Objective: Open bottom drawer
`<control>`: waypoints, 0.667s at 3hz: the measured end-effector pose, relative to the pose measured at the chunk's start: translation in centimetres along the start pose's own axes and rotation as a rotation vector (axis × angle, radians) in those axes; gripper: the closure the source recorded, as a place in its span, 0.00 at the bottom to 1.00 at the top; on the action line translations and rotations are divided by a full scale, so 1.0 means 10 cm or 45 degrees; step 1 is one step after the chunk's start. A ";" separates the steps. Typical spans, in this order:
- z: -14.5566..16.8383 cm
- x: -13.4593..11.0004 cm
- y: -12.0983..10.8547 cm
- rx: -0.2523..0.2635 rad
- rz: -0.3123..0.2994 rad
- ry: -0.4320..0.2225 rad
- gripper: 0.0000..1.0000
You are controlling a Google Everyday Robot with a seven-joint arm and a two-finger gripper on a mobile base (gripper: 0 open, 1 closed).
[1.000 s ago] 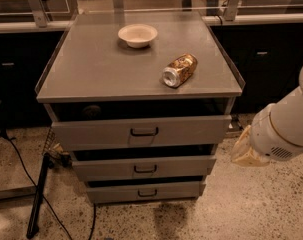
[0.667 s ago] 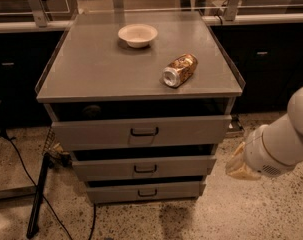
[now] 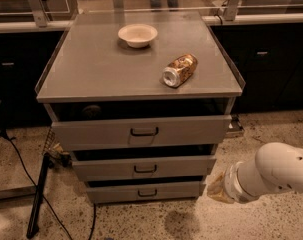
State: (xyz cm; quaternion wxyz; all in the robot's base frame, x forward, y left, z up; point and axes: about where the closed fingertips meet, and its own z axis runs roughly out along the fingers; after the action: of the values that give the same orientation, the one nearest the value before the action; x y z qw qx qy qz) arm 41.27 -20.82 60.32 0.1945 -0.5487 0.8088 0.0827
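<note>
A grey metal cabinet has three drawer fronts stacked below its top. The bottom drawer (image 3: pixel 146 191) is the narrowest and lowest, with a small dark loop handle (image 3: pixel 147 193) at its centre. It looks pushed in, like the two above it. My white arm (image 3: pixel 271 173) reaches in from the lower right. My gripper (image 3: pixel 217 189) is the tan tip at the arm's end. It hangs low, just right of the bottom drawer's right end and apart from the handle.
A white bowl (image 3: pixel 137 35) and a can lying on its side (image 3: pixel 179 70) rest on the cabinet top (image 3: pixel 91 69). Dark cables and a black stand leg (image 3: pixel 38 196) lie on the speckled floor at left. Dark cabinets stand behind.
My arm has dropped lower and swung slightly left, bringing the gripper from beside the top drawer's level down to the level of the bottom drawer. The drawers have not moved.
</note>
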 end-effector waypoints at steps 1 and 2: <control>0.00 0.00 0.00 0.000 0.000 0.000 1.00; 0.31 0.09 -0.03 0.010 -0.023 -0.035 1.00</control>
State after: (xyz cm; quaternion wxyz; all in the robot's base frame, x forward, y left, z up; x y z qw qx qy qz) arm 41.95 -20.64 57.11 0.2084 -0.5542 0.8014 0.0851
